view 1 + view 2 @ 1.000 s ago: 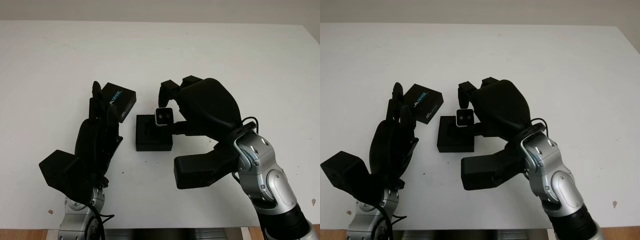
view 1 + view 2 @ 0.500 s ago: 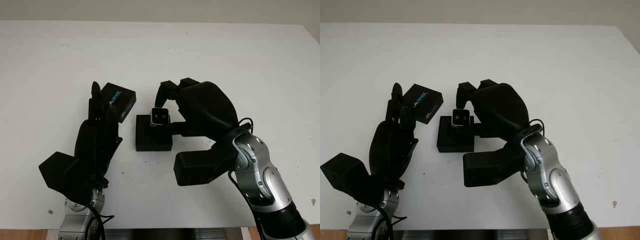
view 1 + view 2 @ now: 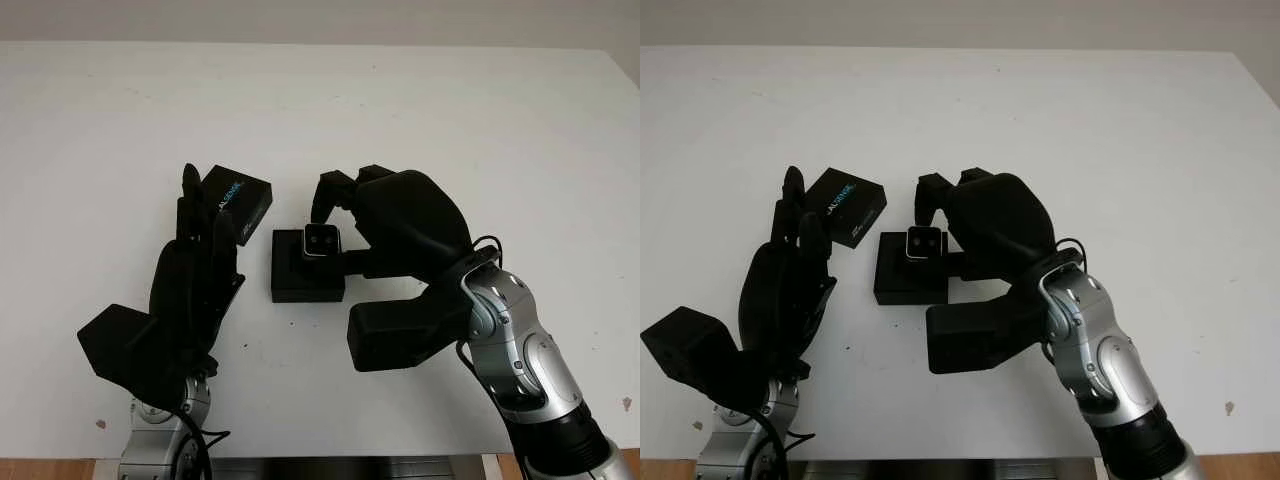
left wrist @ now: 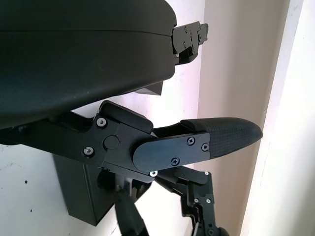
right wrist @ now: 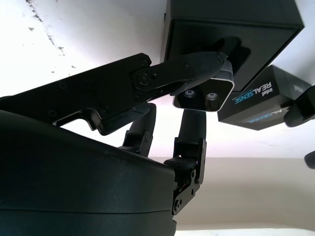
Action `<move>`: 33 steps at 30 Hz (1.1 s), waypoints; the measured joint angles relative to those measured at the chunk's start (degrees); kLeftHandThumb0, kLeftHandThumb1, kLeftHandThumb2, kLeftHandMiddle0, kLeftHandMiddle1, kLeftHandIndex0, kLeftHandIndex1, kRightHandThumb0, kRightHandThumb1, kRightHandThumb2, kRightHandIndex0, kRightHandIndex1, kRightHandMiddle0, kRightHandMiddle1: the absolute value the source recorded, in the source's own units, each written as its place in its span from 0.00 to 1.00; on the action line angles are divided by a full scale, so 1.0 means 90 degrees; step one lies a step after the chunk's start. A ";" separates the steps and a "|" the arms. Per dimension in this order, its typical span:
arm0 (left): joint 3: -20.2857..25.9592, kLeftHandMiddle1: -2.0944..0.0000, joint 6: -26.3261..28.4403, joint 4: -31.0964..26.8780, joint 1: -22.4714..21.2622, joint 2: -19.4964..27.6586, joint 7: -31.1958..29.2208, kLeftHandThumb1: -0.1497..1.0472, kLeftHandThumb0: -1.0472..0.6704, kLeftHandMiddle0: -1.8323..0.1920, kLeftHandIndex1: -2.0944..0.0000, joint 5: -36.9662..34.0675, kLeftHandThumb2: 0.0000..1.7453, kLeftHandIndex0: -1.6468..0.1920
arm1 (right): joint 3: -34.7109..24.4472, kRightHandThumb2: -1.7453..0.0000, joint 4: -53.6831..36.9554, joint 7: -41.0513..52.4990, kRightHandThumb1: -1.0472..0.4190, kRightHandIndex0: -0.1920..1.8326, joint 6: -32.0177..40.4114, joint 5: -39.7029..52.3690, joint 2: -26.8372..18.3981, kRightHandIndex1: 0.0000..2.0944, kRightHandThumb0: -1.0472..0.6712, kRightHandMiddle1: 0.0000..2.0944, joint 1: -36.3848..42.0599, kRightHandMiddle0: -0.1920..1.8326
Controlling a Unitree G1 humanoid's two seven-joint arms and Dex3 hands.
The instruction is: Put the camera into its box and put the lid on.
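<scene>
One white table [image 3: 480,120] (beige wall [image 3: 320,20] behind) bears everything.

Matt black box [image 3: 308,268], silvery metal camera [image 3: 321,241], smooth white table [image 3: 450,120].

I see the white tabletop [image 3: 450,120] evenly and brightly lit from above, with soft, short shadows under both arms. Head views look crisp. In my wrist views the nearest black shell is blurred and the background wall washes out pale.
</scene>
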 measured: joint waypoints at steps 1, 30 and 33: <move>0.0000 1.00 0.0004 -0.0003 0.0001 0.0001 0.0002 1.00 0.12 1.00 1.00 0.0006 0.33 1.00 | 0.0019 0.83 0.0005 -0.0001 0.00 0.28 0.0000 -0.0001 0.0000 0.51 0.35 0.94 -0.0003 0.31; -0.0001 1.00 -0.0074 -0.0007 0.0063 -0.0015 -0.0012 1.00 0.12 1.00 1.00 -0.0008 0.33 1.00 | 0.0266 0.86 0.0078 0.0052 0.00 0.27 0.0049 -0.0040 0.0034 0.50 0.36 0.87 -0.0126 0.29; -0.0001 1.00 -0.0077 -0.0010 0.0068 -0.0015 -0.0021 1.00 0.13 1.00 1.00 -0.0011 0.33 1.00 | 0.0268 0.86 0.0092 0.0050 0.00 0.27 0.0048 -0.0030 0.0036 0.50 0.36 0.87 -0.0129 0.30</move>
